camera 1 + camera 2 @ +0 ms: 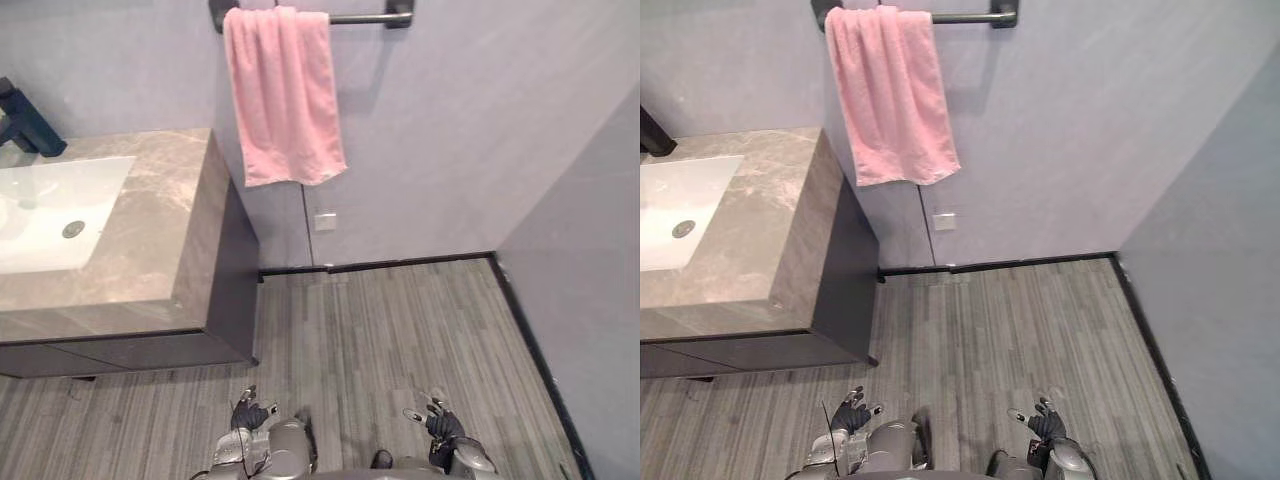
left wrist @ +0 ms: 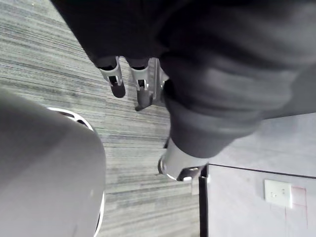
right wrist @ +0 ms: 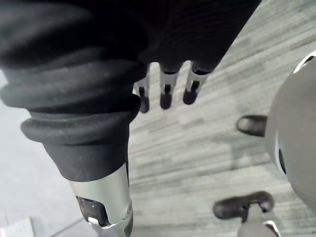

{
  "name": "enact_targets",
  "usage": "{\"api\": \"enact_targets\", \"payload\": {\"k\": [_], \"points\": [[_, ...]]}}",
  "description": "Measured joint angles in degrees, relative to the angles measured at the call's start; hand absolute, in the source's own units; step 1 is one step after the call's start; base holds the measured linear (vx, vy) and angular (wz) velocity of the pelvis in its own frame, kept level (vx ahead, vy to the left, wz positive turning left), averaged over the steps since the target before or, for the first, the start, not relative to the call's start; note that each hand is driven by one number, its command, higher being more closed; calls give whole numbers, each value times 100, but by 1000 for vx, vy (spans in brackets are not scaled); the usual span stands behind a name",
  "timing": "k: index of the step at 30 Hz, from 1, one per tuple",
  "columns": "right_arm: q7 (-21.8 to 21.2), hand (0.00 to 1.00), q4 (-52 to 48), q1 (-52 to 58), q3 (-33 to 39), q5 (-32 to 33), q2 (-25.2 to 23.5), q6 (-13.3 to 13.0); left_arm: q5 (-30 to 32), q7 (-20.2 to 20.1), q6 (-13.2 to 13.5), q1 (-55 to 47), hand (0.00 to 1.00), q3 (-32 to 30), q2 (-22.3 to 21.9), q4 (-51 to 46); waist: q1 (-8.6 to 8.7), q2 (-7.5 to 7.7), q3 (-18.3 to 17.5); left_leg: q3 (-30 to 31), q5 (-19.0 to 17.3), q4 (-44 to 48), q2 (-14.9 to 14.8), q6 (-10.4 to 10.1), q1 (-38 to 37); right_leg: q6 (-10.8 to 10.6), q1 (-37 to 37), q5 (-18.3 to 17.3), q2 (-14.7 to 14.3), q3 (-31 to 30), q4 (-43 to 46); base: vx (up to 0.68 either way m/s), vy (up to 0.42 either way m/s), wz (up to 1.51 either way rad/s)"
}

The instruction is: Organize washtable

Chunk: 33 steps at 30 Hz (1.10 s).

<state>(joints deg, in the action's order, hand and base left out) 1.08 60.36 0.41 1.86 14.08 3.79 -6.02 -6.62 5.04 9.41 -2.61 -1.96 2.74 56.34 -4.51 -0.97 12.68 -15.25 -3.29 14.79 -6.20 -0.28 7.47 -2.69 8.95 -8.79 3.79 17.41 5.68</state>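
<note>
A pink towel (image 1: 285, 95) hangs over a dark wall rail (image 1: 365, 17), above and to the right of the washtable. The washtable has a marble counter (image 1: 165, 235) with a white sink (image 1: 50, 210) and a dark tap (image 1: 25, 120) at its far left. Both hands hang low near the bottom edge, well short of the washtable, over the floor. My left hand (image 1: 250, 413) is open with relaxed fingers (image 2: 117, 81) and holds nothing. My right hand (image 1: 440, 420) is also open, its fingers (image 3: 166, 91) straight and empty.
Grey wood-look floor (image 1: 380, 340) spreads between the dark cabinet (image 1: 230, 290) under the counter and the right-hand wall. A white wall socket (image 1: 324, 221) sits low below the towel. A black skirting strip (image 1: 400, 264) runs along the walls.
</note>
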Motion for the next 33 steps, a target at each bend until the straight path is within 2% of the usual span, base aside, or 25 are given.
{"api": "enact_targets", "payload": {"k": [1,2,3,4,5,6,7,8,9,11,12,14,15,16,18,19,21,23,24,25,27,29,31,32,33], "points": [[-5,0,-3,-34,-97,-6,-98,-8,6,-11,-1,11,0,14,79,6,-35,172,-44,-44,-57,-91,168,90,-46,-73,28,-20,163,-36,-82,365,136,-7],[-16,0,-2,-56,-133,-13,-160,-9,4,-29,-3,36,0,10,121,27,-39,240,-30,-45,-120,-58,233,168,-53,-126,73,-22,241,-19,-108,380,119,6],[-17,0,13,-43,-143,-13,-253,-2,4,-76,-10,87,0,10,171,75,-56,325,-28,-52,-289,-31,345,237,-125,-272,91,-95,369,-48,67,357,136,10],[-23,0,6,-44,-148,-28,-256,2,4,-114,-12,138,0,19,158,179,-75,307,-26,-47,-456,-74,407,270,-310,-458,-86,-220,494,-194,799,334,136,7],[-26,0,1,-61,-160,-34,-244,1,5,-118,-14,143,0,25,146,221,-71,282,-17,-47,-515,-101,430,285,-463,-501,-243,-248,575,-275,1352,346,184,8],[-42,0,-41,-78,-171,-71,-240,-7,5,-123,-19,142,0,92,163,274,-51,266,-9,-24,-628,-193,484,349,-808,-481,-623,-187,749,-445,2646,354,182,30],[-82,0,-54,-91,-177,-85,-250,-21,8,-126,-20,137,0,243,246,290,39,270,51,75,-747,-292,563,417,-1169,-432,-887,-346,873,-516,3625,357,156,46],[-114,0,-57,-109,-193,-109,-251,-24,8,-129,-22,135,0,282,270,330,72,295,58,149,-810,-307,569,436,-1340,-386,-956,-447,891,-490,3896,342,74,59],[-135,0,-60,-110,-242,-134,-244,-26,9,-128,-25,138,0,310,276,394,74,309,50,258,-864,-437,569,443,-1642,-237,-1140,-612,874,-350,4100,334,25,56],[-139,0,-93,-122,-253,-150,-230,-30,13,-130,-35,138,0,363,276,421,116,285,55,416,-865,-699,521,439,-1904,-120,-1534,-762,771,-75,3767,366,-3,54],[-138,0,-117,-174,-250,-176,-213,-35,12,-126,-43,125,0,364,276,439,198,265,59,526,-866,-804,476,436,-2006,-105,-1825,-753,640,-2,3240,416,-63,59],[-140,0,-115,-302,-251,-191,-160,-30,14,-127,-57,142,0,367,252,490,329,188,105,707,-915,-869,350,351,-2114,48,-2109,-515,339,-63,2286,405,-96,56],[-138,0,-119,-342,-251,-191,-139,-30,14,-127,-65,140,0,367,238,492,384,147,132,754,-945,-887,289,301,-2196,81,-2176,-242,215,-95,1754,308,-97,46],[-138,0,-119,-340,-252,-193,-118,-32,12,-127,-73,131,0,368,220,491,378,133,141,759,-1003,-888,242,200,-2331,125,-2228,203,77,-182,1131,411,-144,48],[-138,0,-113,-308,-251,-194,-116,-21,13,-127,-72,91,0,361,242,490,380,207,144,908,-1190,-890,277,-88,-2561,170,-2168,788,-22,-357,487,444,-202,49],[-140,0,-120,-287,-235,-193,-97,-23,18,-129,-76,87,0,360,250,503,400,232,145,1085,-1334,-887,268,-187,-2752,357,-2179,1501,-20,-567,712,439,-228,47],[-137,0,-101,-321,-136,-195,-18,-20,49,-133,-63,98,0,333,72,500,366,-14,86,1206,-1365,-409,-21,-236,-2596,467,-2205,980,-196,-360,1058,444,-257,39],[-130,0,-107,-304,4,-199,-18,-12,73,-140,-76,104,0,123,-44,494,383,-149,83,1310,-1327,895,-286,-317,-2023,545,-1921,893,-391,-215,815,423,-304,29],[-128,0,-119,-279,45,-198,-8,-8,81,-138,-80,103,0,10,-92,481,362,-209,91,1310,-1272,1706,-466,-484,-1696,593,-1654,848,-534,-171,621,376,-250,12],[-128,0,-98,-264,47,-193,-1,17,81,-136,-78,84,0,-100,-132,433,340,-249,100,1183,-1271,2536,-706,-513,-1454,656,-1255,807,-712,-162,388,297,-163,3],[-126,0,-99,-195,55,-174,-34,29,86,-141,-77,78,0,-75,-69,368,323,-188,107,846,-1283,2920,-832,-498,-1176,722,-740,770,-781,-153,130,340,-149,-3],[-120,0,-96,-140,51,-121,-31,28,86,-137,-77,90,0,13,-15,333,321,-115,84,663,-1304,2470,-682,-464,-894,724,-506,770,-729,-230,-72,274,-85,-16],[-98,0,-88,-104,54,-116,-24,32,86,-126,-75,142,0,41,-18,324,206,-94,96,962,-1300,1098,-262,-463,-686,689,-400,768,-591,-473,-158,223,32,-47],[-92,0,-83,-98,52,-116,-22,33,82,-121,-70,145,0,51,-22,323,190,-87,100,1120,-1272,745,-155,-487,-664,654,-384,763,-562,-532,-166,177,117,-52],[-77,0,-80,-89,46,-118,-7,31,62,-116,-67,131,0,107,-22,333,182,-109,95,1384,-933,270,-31,-555,-670,562,-312,747,-542,-656,-183,131,136,-52]]}}
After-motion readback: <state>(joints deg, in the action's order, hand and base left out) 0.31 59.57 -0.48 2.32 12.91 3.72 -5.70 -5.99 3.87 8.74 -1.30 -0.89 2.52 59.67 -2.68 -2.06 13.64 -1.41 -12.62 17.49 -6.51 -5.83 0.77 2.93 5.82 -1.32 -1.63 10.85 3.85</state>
